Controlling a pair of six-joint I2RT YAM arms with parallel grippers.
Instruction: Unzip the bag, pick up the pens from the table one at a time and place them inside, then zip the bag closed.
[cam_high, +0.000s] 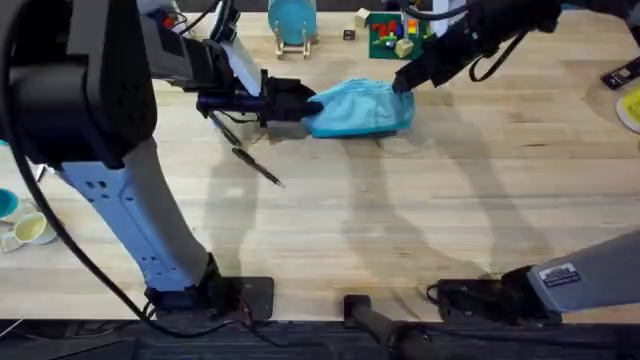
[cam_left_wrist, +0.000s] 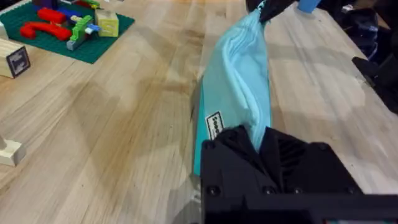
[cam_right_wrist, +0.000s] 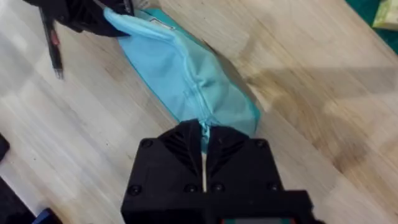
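Your light blue pencil pouch (cam_high: 358, 108) lies on the wooden butcher-block table (cam_high: 400, 220), toward the far side and a little right of centre, stretched between your two grippers. Your left gripper (cam_high: 303, 103) has its black fingers closed on the pouch's left end; in the left wrist view the fabric (cam_left_wrist: 239, 87) runs straight out from between those fingers, a small white label showing just beside them. Your right gripper (cam_high: 403, 84) has reached in from the far right and sits at the pouch's opposite end. In the right wrist view its fingers (cam_right_wrist: 186, 140) are pressed together with no real gap, pinching the pouch at the zipper line (cam_right_wrist: 200, 102) — whether they grip the pull tab itself or just the fabric around it, you cannot tell. From there the zipper seam runs along the raised top ridge of the pouch toward the left gripper (cam_right_wrist: 102, 18).

Two thin dark pens lie on the table to the left of the pouch and nearer you: one (cam_high: 226, 132) just below the left gripper, the other (cam_high: 258, 166) a little closer to you and to the right, both angled diagonally and apart from the bag.

At the far edge stand a round blue disc on a wooden stand (cam_high: 291, 20) and a green baseplate with coloured blocks (cam_high: 392, 35) — well clear of the pouch.
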